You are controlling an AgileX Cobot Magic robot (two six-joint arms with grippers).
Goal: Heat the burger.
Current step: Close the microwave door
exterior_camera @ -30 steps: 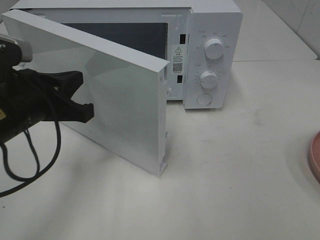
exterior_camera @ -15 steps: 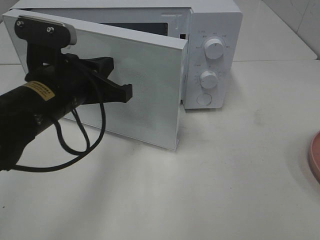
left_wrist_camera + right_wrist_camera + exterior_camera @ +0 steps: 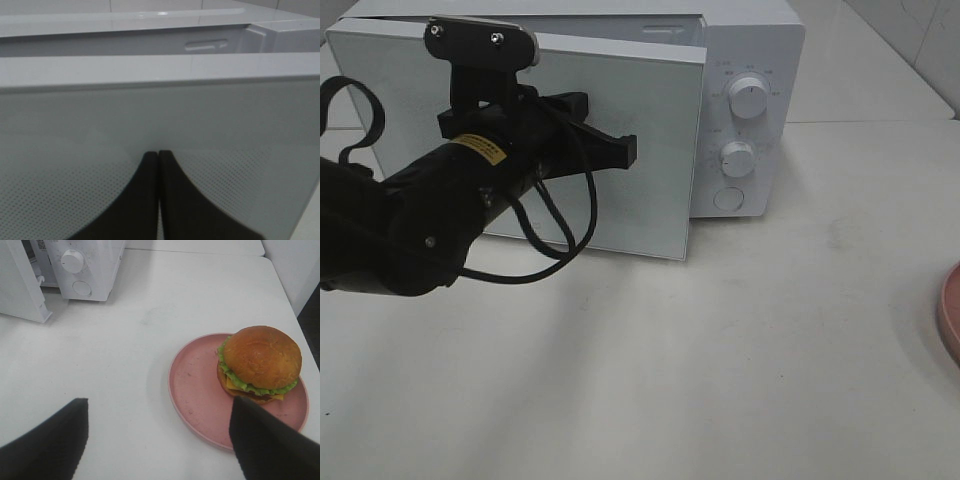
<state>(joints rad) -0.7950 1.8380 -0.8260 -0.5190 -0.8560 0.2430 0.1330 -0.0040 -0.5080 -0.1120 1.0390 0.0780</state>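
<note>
- Burger (image 3: 260,365) sits on a pink plate (image 3: 195,390), toward one side of it, with bare plate beside it; the glossy bun top, green lettuce frill and a yellow cheese edge all show in the right wrist view.
- That plate rests on the white surface (image 3: 770,350), well apart from the microwave (image 3: 745,110); the high camera catches only a sliver of its pink rim at the right edge of the view.
- Left claw (image 3: 625,150) is against the front of the microwave door (image 3: 650,150), its two dark fingers (image 3: 145,200) pressed together with only a hairline seam between them (closed on nothing).
- The door stands nearly shut, with a narrow gap left along its top edge in the left wrist view.
- A black cable (image 3: 555,235) loops down from the left arm in front of the door.
- Right claw (image 3: 157,435) hovers above the surface near the plate, its fingers spread wide and empty, one tip overlapping the plate rim in that view.
- Two round knobs (image 3: 750,100) and a round button (image 3: 728,198) line the microwave's control panel, right of the door.
</note>
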